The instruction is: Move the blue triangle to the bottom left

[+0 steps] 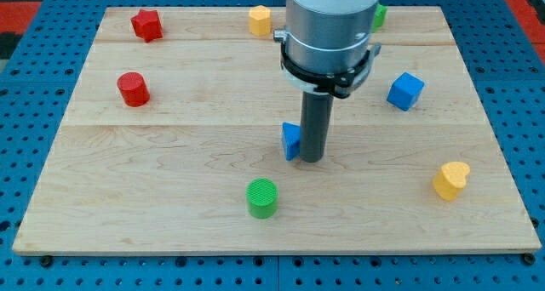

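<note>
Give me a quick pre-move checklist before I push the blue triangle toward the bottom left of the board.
1. My tip in view at the board surface: ok.
2. My tip beside the blue triangle, on its right side as the view shows it: ok; actual contact: cannot tell.
3. Push side suits leftward travel: ok; for the downward part, the tip is not above the block: not ok.
4. The green cylinder sits below and slightly left of the triangle, near the diagonal path: not ok.
5. The red cylinder and red star-like block lie well above the path: ok.
6. Triangle's full shape partly hidden by the rod: cannot tell.
</note>
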`<action>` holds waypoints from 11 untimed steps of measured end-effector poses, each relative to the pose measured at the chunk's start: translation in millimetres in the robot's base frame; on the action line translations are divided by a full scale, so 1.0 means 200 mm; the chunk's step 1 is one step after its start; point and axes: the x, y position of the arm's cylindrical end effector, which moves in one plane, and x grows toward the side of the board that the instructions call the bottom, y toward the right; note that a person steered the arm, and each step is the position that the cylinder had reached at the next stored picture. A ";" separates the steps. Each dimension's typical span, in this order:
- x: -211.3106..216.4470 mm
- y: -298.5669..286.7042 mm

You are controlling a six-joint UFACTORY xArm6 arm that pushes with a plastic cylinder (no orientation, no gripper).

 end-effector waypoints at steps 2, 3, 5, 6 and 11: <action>-0.15 0.13; -0.19 0.14; -0.12 -0.20; -0.12 -0.14; -0.09 -0.79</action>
